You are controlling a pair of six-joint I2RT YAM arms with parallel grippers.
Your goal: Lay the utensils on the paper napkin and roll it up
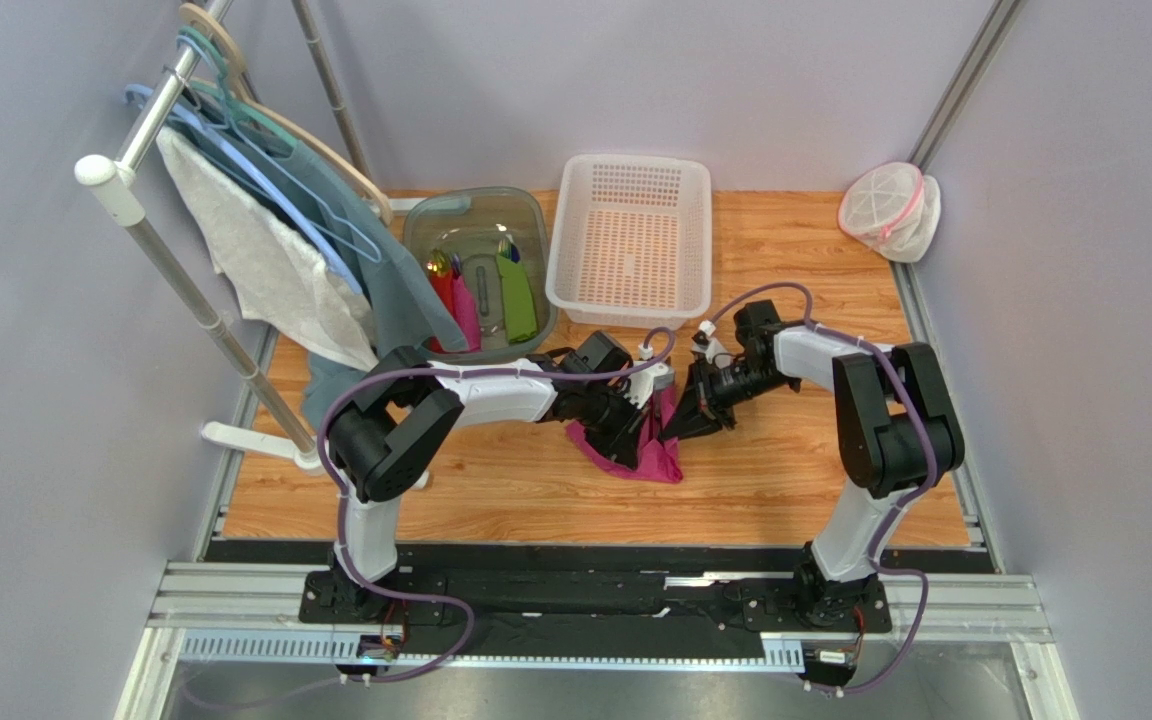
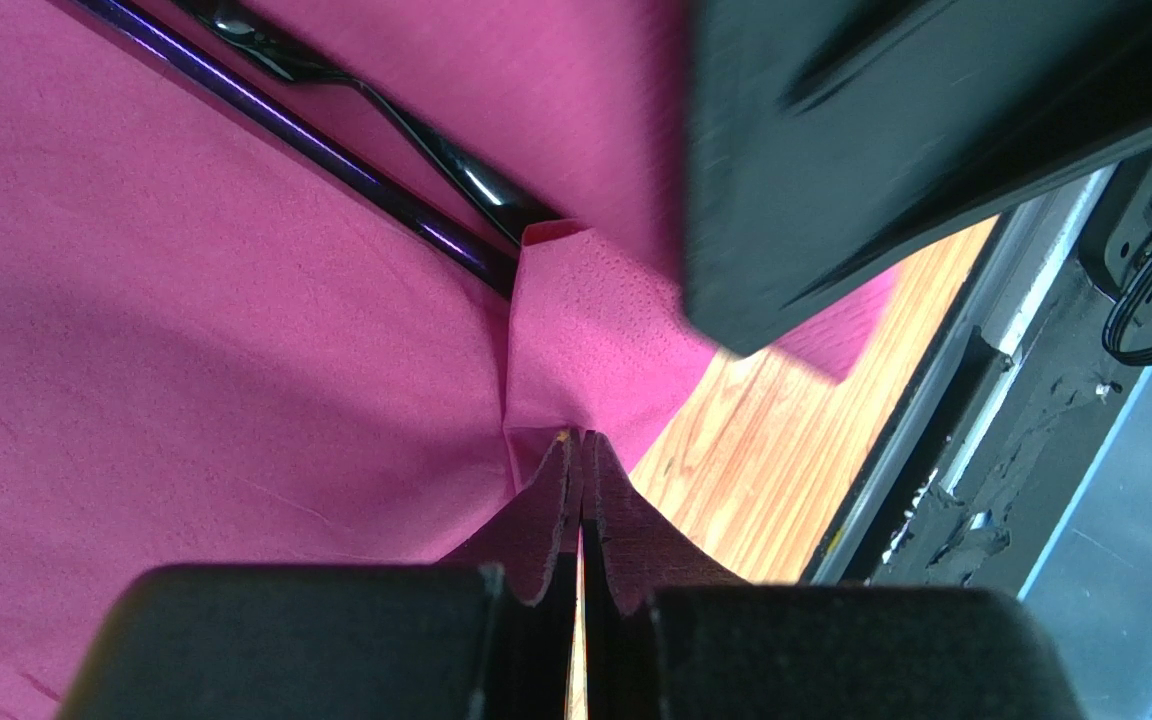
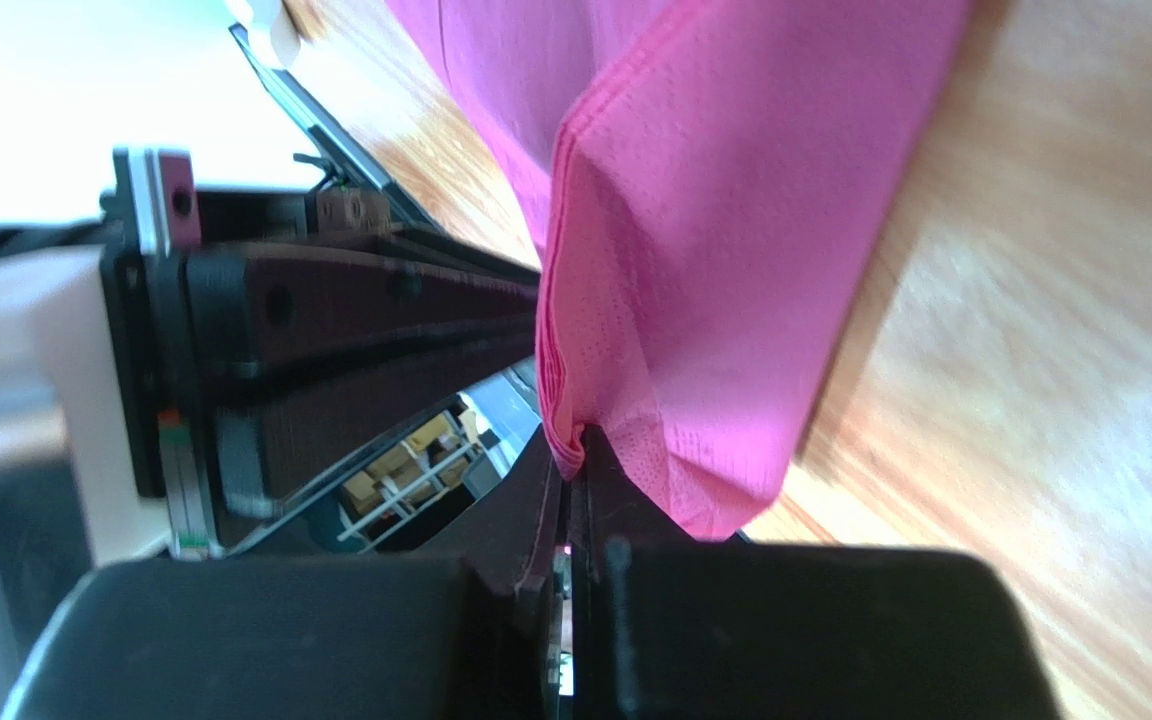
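Wood table (image 1: 778,480), centre: the paper napkin (image 1: 657,458) sits bunched btwn both arms, on the near side of the white basket (image 1: 630,240). Left gripper (image 2: 582,443) is pinched tight on a napkin fold. Right gripper (image 3: 575,450) likewise clamps a doubled edge, raised off the wood. The utensils (image 2: 312,150) lie side by side on the sheet (one purple, one black, touching or nearly so). Step, I'd judge: loading done, roll starting. Next move calls for the right arm carrying the edge over the utensils while the left holds still, w/o tearing thin paper.
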